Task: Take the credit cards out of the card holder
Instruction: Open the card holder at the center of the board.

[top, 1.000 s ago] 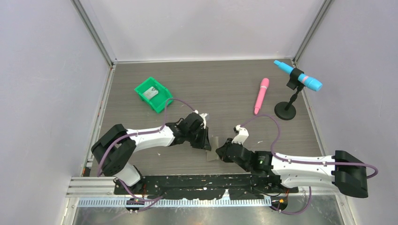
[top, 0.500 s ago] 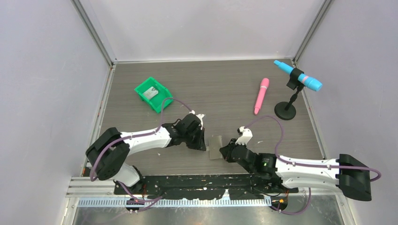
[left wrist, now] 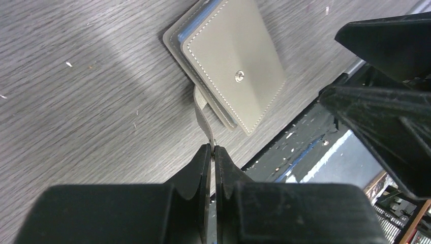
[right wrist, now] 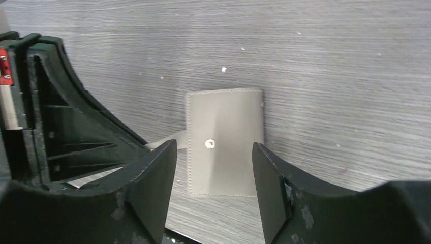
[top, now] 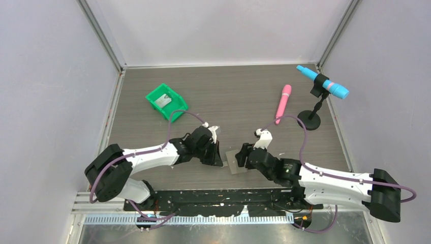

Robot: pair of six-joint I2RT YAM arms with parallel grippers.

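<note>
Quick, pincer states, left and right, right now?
Left pincer: closed on the strap tab of the card holder.
Right pincer: open, holding nothing, facing the card holder.

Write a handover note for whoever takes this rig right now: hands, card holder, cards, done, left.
Left hand: shut on the tab of the holder.
Right hand: open, aimed at the holder, not gripping it.
Holder: flat on the table between the hands, folded shut, snap stud bare.
Cards: a blue edge in view between the covers.
Done: tab gripped.
Left: open the holder, pull the cards out.
</note>
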